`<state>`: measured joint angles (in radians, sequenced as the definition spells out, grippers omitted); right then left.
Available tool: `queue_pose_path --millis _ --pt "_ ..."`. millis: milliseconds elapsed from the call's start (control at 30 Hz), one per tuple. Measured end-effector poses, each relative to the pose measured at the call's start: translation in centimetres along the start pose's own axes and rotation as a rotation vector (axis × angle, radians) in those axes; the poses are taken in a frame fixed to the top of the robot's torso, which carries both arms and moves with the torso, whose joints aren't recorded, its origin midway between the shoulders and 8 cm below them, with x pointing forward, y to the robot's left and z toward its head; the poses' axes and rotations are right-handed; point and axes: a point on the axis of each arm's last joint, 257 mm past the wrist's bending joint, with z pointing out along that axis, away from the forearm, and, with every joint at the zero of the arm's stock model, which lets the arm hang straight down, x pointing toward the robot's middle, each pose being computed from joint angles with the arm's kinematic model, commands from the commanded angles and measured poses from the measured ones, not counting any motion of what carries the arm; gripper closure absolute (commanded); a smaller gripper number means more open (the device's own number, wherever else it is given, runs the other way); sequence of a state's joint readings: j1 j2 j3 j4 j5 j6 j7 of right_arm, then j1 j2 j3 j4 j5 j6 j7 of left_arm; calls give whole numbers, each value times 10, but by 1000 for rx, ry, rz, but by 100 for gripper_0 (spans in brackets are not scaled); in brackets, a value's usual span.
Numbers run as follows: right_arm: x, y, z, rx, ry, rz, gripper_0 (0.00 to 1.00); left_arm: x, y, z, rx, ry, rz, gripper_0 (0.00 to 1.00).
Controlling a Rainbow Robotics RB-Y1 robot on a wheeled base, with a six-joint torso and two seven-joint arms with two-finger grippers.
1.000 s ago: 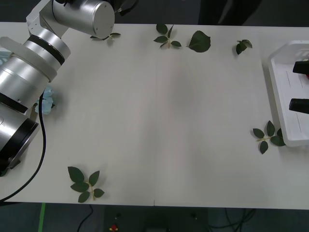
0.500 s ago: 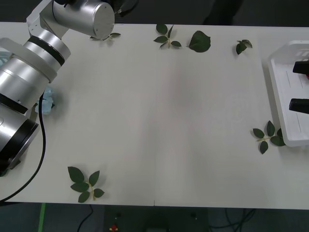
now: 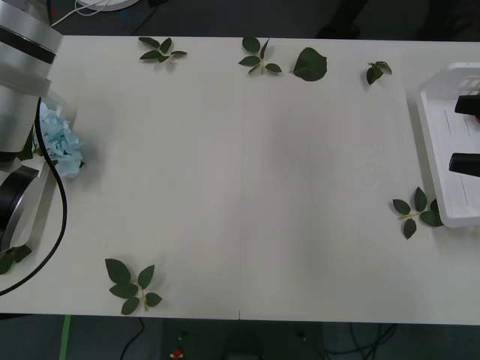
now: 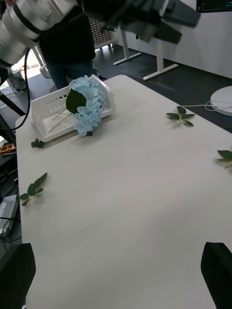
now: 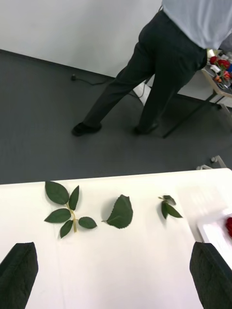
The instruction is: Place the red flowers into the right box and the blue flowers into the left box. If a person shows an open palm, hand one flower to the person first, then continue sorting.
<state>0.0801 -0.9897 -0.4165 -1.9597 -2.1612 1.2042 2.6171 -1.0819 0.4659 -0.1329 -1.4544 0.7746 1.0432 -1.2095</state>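
left tool [image 5: 116,275]: fingers apart, holding nothing
right tool [image 3: 465,135]: fingers apart over right box [image 3: 433,142]
blue flowers [image 4: 89,104]: in left box [image 4: 46,113]

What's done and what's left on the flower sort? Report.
Done: blue flowers lie in the left box; red flowers, partly seen, sit in the right box. In hand: nothing; left gripper and right gripper have open jaws. Left: apparently nothing, only leaf sprigs on the table.

The front camera looks steeply down on the surface [image 3: 247,187], while the left wrist camera looks out over its leaf-strewn far edge and the right one looks along it toward the left box.
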Motion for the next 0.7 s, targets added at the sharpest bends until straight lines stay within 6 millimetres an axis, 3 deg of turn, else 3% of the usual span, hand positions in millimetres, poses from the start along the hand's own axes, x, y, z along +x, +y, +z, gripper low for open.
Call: queue_pose_path --millis 67,133,267,467,700 --pt "0 0 0 0 0 0 0 -19 -8 -35 42 11 44 9" --pt "0 0 0 0 0 0 0 -23 -12 -65 80 37 135 9" --pt "0 0 0 0 0 0 0 -10 -17 -111 157 63 259 9" --pt "0 0 0 0 0 1 0 66 -9 -159 362 145 287 9" --pt "0 0 0 0 0 1 0 140 36 -182 459 137 725 9"
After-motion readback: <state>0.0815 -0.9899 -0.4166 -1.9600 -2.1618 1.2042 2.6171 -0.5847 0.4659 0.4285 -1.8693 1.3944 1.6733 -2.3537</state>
